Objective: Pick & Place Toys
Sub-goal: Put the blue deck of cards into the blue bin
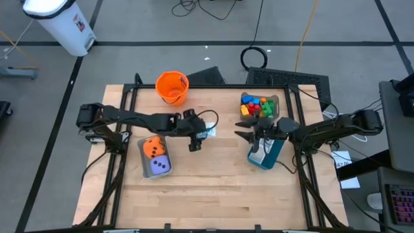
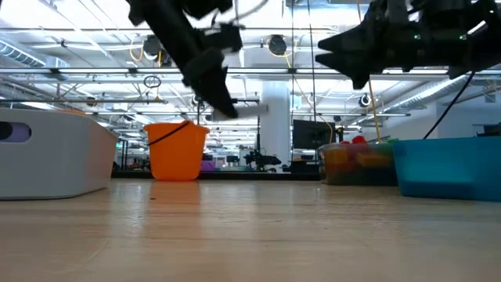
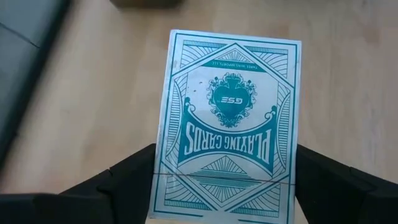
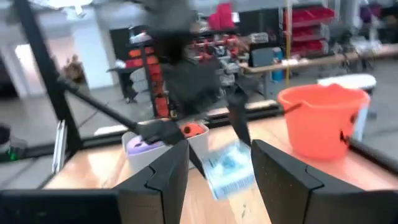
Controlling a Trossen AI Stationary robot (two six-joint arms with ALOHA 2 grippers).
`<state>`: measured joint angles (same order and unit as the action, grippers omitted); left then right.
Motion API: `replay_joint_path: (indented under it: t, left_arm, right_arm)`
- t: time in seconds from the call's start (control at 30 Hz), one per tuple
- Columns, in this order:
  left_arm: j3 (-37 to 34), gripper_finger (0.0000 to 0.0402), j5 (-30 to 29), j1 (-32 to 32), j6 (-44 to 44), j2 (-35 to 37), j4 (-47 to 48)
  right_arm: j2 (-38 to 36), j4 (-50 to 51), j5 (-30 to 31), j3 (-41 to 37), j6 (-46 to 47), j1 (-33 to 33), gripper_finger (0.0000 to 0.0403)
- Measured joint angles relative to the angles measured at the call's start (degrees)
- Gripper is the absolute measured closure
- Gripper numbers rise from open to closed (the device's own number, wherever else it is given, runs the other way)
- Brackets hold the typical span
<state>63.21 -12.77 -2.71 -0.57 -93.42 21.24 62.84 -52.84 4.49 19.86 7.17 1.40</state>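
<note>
- Left pincer (image 3: 221,186) grips a teal-and-white card box (image 3: 227,124) printed "PLAYING CARDS" and "GSE", raised above the wooden worktop (image 1: 213,188), beside the grey bin (image 1: 147,169).
- Right pincer (image 4: 217,171) hangs part open, empty, above the teal bin (image 1: 270,158).

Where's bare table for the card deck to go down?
Widest bare wood: the whole near strip of the table, below the grey bin and teal bin. The gap between those bins is also bare, but the left tool, holding the card deck, and the right tool crowd it. The far edge is crowded: orange bucket, block tub.
</note>
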Motion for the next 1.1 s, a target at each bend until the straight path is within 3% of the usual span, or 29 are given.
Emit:
replay_joint_path:
  t: [0.33, 0.47, 0.63, 0.87, 1.1]
  left_arm:
    - [8.5, 0.0083, -13.9, 8.9, -7.4, 0.0, 0.5]
    - [12.5, 0.0078, -19.8, 10.5, -9.4, -1.2, 3.8]
    - [16.1, 0.007, -22.0, 10.9, -9.8, -3.9, 7.9]
    - [17.7, 0.0083, -24.0, 11.0, -11.2, -5.8, 8.8]
    - [17.8, 0.0067, -25.0, 11.0, -11.4, -5.8, 9.5]
  right_arm:
    - [7.6, -5.2, -0.8, 0.0, 12.4, 5.1, 0.0235]
    - [12.7, -13.1, -7.9, 0.0, 16.5, 7.1, 0.0225]
    - [18.1, -22.8, -13.8, 0.4, 20.4, 7.6, 0.0201]
    - [23.3, -22.4, -13.7, 3.8, 22.2, 7.6, 0.0174]
    - [26.3, -20.6, -13.7, 7.4, 23.6, 7.3, 0.0163]
